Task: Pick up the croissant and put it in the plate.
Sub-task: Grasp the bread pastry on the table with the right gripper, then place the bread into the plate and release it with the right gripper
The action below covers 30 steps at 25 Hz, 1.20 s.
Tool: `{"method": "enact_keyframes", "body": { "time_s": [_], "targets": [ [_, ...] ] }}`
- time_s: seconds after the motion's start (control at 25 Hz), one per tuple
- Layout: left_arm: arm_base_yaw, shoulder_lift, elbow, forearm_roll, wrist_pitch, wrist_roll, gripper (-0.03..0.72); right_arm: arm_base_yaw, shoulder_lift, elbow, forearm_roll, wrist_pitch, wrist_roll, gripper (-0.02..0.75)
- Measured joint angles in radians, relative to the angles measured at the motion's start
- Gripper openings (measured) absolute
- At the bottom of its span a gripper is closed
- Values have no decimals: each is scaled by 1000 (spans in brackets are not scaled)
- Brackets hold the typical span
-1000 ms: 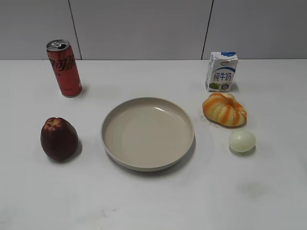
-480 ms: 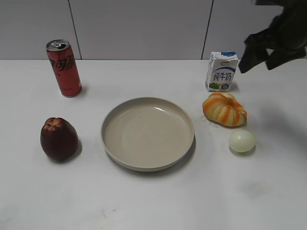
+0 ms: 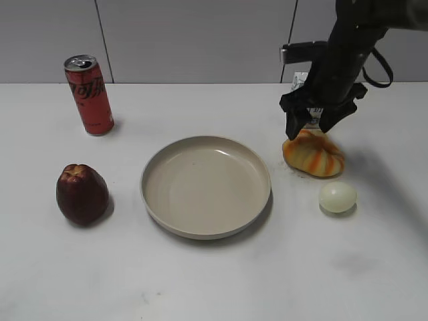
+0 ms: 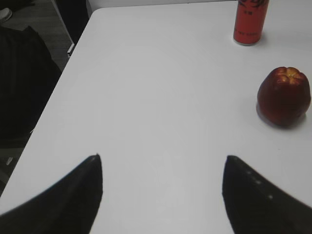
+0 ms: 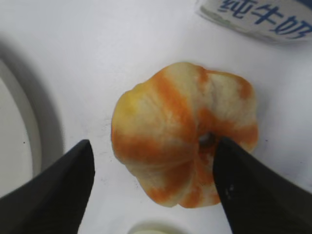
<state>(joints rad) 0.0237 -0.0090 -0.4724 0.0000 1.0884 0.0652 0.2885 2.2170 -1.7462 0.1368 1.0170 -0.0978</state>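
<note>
The croissant (image 3: 314, 154), a ridged pastry with orange and cream stripes, lies on the white table right of the plate (image 3: 155, 200), a large beige dish. It fills the right wrist view (image 5: 183, 146), where a strip of the plate's rim (image 5: 24, 102) shows at the left edge. My right gripper (image 3: 309, 127) hangs just above the croissant, open, with one finger on each side of it (image 5: 153, 146). My left gripper (image 4: 163, 158) is open and empty above bare table, out of the exterior view.
A milk carton (image 3: 301, 80) stands right behind the croissant, half hidden by my right arm. A pale egg-like ball (image 3: 338, 197) lies just in front of it. A dark red fruit (image 3: 82, 194) and a red can (image 3: 89, 95) stand on the left.
My right arm has come in from the upper right and dropped down to just above the croissant. Nothing on the table has moved.
</note>
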Motion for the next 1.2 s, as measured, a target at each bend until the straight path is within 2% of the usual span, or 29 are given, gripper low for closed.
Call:
{"method": "enact_keyframes", "body": {
  "time_s": [0.28,0.36,0.44,0.52,0.56,0.76,1.0,1.2],
  "targets": [
    [0,0,0,0,0,0,584,3,114,-5,-3,23,10,571],
    [0,0,0,0,0,0,584,3,121,-12,-7,24,10,543],
    [0,0,0,0,0,0,584,4,124,-12,-12,24,10,456],
    [0,0,0,0,0,0,584,4,127,-17,-15,33,10,293],
    [0,0,0,0,0,0,584,4,129,-26,-15,40,10,253],
    [0,0,0,0,0,0,584,4,147,-133,-41,165,10,243],
    [0,0,0,0,0,0,584,20,94,-278,-37,183,-5,234],
    [0,0,0,0,0,0,584,147,11,-289,-30,186,-47,234]
  ]
}}
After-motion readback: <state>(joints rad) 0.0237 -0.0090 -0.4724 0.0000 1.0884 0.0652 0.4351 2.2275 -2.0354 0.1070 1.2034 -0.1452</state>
